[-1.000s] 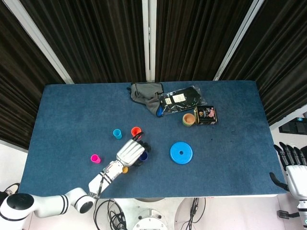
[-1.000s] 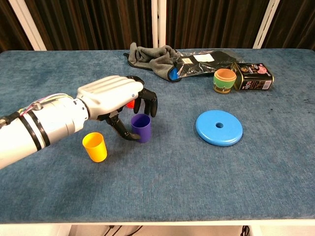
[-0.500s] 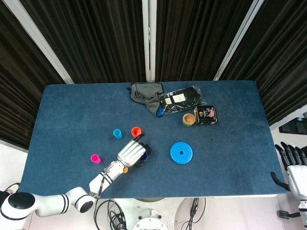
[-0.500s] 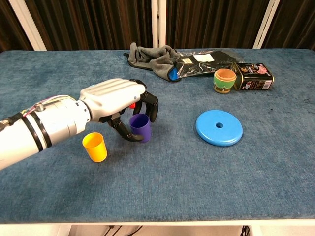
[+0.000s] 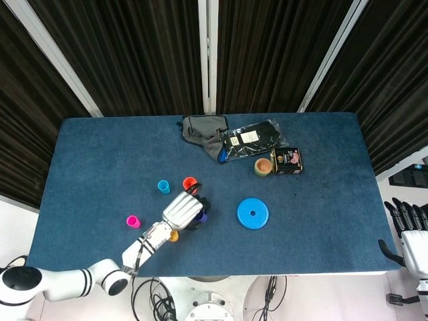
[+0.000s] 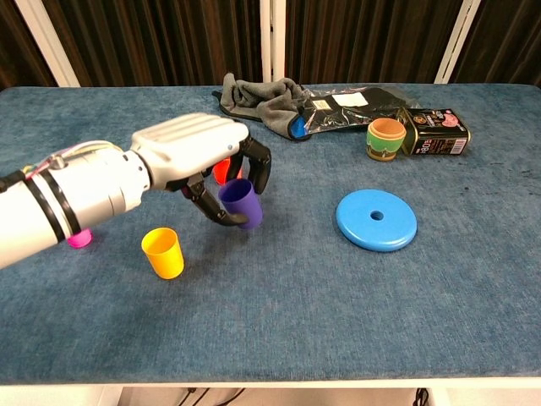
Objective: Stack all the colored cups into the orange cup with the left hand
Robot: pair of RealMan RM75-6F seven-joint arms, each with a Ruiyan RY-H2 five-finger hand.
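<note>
Black curtains are backing a blue-covered worktop (image 6: 279, 321). Your left hand (image 6: 199, 156) is gripping the purple cup (image 6: 241, 203) between curled fingers, tilted and lifted just clear of the cloth near the front-left area. The orange cup (image 6: 221, 171) is standing just beyond the hand, toward the far edge, so the carry is running away from you. The yellow cup (image 6: 162, 252) is standing nearer the front edge. The hand is hiding part of the orange cup. Your right hand (image 5: 411, 231) is hanging open off the worktop's right edge, partly cut off
</note>
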